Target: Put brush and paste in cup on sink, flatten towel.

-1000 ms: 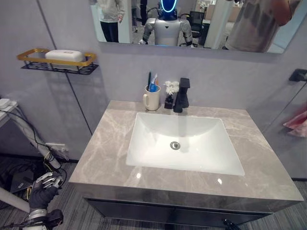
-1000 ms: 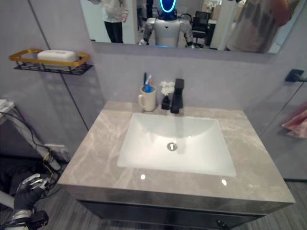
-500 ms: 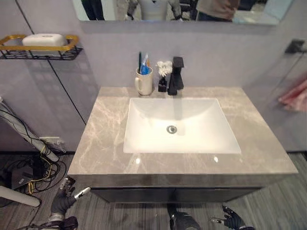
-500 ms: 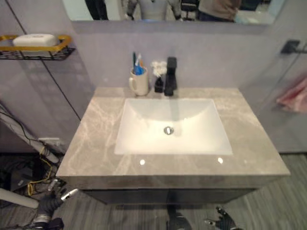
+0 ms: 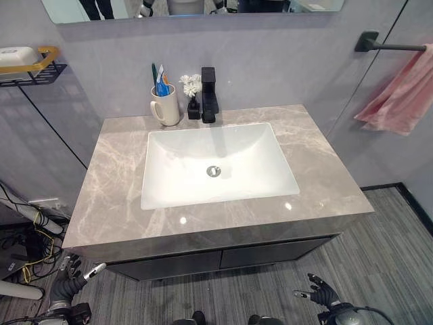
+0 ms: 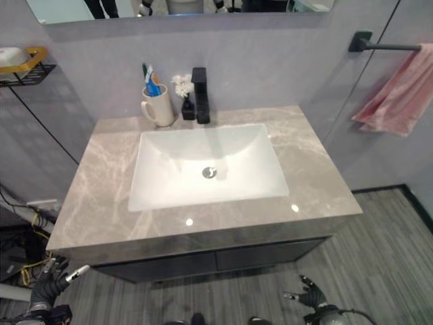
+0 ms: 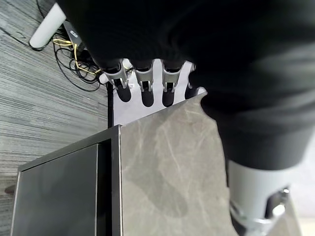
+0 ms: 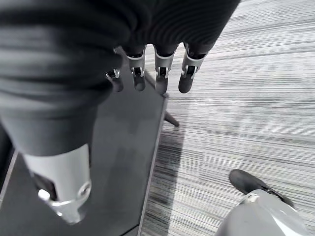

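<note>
Held forward at our sides, both hands carry nothing. Our left hand [image 5: 70, 281] sits at the lower left over the grey plank floor [image 5: 379, 244], its fingers [image 7: 142, 88] straight and relaxed in its wrist view, pointing past the counter's corner. Our right hand [image 5: 321, 294] is at the lower right with fingers [image 8: 160, 73] likewise loose and spread, over the floor beside the dark cabinet front [image 5: 270, 254]. We judge both arms are simply resting.

Further out, the white sink basin [image 5: 176, 179] is sunk in the marble-patterned counter. Behind its far left corner stands the cream mug [image 5: 166, 108], upright, just beside a small dark vase of white flowers [image 5: 192, 95] and the black tap [image 5: 209, 95]. The toothbrush [image 5: 153, 73] and the toothpaste tube [image 5: 162, 82] stand inside the mug, leaning on its rim, so that part of the task looks done.

The pink towel [image 5: 399, 91] hangs from the black wall rail [image 5: 392, 47] well to the right, bunched and sagging in folds, not spread flat. We judge it the remaining job, calling for a turn right and raised arms.

A soap dish rack [image 5: 27, 61] is fixed on the left wall.
</note>
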Robot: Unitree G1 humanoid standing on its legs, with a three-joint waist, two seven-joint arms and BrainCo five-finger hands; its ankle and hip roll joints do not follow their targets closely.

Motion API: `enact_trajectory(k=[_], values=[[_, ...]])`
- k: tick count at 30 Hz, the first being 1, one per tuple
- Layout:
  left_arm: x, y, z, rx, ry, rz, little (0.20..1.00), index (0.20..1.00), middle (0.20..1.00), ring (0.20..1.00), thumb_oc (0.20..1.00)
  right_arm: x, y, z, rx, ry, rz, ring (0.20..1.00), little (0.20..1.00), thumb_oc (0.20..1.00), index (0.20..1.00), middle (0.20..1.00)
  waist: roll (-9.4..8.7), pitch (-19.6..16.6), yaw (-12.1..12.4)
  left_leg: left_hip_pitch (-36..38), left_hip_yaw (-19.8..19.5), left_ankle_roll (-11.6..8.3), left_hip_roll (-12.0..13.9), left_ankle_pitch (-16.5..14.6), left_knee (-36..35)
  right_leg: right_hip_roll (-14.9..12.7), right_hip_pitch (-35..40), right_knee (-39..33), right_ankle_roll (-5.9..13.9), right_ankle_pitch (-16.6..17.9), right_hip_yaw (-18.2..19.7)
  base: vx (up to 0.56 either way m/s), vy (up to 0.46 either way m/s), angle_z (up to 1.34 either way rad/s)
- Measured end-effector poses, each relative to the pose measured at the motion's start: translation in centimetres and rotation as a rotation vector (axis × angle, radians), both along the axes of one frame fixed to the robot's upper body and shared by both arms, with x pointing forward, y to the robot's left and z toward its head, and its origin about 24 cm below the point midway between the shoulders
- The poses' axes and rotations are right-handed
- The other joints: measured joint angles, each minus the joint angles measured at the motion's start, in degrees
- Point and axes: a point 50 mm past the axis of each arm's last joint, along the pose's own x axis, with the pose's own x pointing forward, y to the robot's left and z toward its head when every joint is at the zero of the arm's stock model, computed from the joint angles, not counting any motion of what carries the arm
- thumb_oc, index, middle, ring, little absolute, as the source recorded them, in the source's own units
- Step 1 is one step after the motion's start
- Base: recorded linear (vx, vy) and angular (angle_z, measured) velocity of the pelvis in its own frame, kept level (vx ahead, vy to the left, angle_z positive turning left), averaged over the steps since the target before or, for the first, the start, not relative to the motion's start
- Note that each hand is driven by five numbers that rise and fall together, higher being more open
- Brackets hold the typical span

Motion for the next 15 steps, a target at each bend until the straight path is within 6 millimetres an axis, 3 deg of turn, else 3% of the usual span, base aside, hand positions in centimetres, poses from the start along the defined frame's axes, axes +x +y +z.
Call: enact_trajectory(k=[1,3,6,7,10,15], values=[[-0.2,0.0,0.0,-0.001,0.002,0.005,1.0,1.0,1.0,1.0,1.0,0.2,0.1,0.0,0.002,-0.003,0.001,1.0,1.0,1.0,1.0,1.0,0.29,-0.13,0.22,-0.71,1.42,-0.38,0.32,0.73,-0.05,-1.23,-1.89,8.05,-1.93,-4.14,-3.7,-0.02,-0.073,-1.04],[-0.7,0.3,0.1,0.008,0.009,0.017,1.0,1.0,1.0,1.0,1.0,0.2,0.3,0.0,0.007,-0.006,0.005,1.0,1.0,1.0,1.0,1.0,-0.43,-0.52,1.58,0.22,4.19,-0.35,-0.23,0.95,-2.16,-3.57,-2.3,15.42,-1.31,-8.23,-8.7,0.0,-0.098,-0.79],[-1.3,0.8,0.0,0.001,0.019,0.058,1.0,1.0,1.0,1.0,1.0,0.3,0.0,0.2,0.001,-0.019,-0.002,1.0,1.0,1.0,1.0,1.0,-1.55,-0.61,2.07,0.17,6.82,-0.24,-1.06,1.24,-1.89,-3.59,0.94,9.01,-0.66,-9.53,-9.03,-0.03,-0.117,-0.57],[-1.1,0.9,-0.1,0.002,0.022,0.062,1.0,1.0,1.0,1.0,1.0,-0.8,-0.2,0.0,-0.001,0.007,-0.011,1.0,1.0,1.0,1.0,1.0,-1.9,-0.55,1.71,-0.18,7.14,-1.05,-1.52,1.57,-1.94,-2.72,2.62,4.4,-1.79,-9.88,-7.99,-0.06,-0.202,-0.18],[-1.3,0.5,-0.3,-0.017,0.007,0.08,1.0,1.0,1.0,1.0,1.0,-3.1,-0.4,-0.6,-0.001,0.063,-0.036,1.0,1.0,1.0,1.0,1.0,-1.21,-0.53,2.44,-0.8,7.81,-2.51,-0.91,2.56,-2.56,-0.9,2.63,1.09,-3.01,-8.88,-7.16,-0.04,-0.173,-0.14],[-2.4,-3.7,-1.6,-0.115,0.0,0.025,1.0,1.0,1.0,1.0,1.0,-6.5,-0.7,-1.4,0.005,0.153,-0.089,1.0,1.0,1.0,1.0,1.0,-1.68,-0.78,3.86,-1.19,6.98,-3.64,-0.69,3.63,-3.39,0.4,2.73,-1.07,-3.22,-7.6,-6.54,-0.07,-0.131,0.0]])
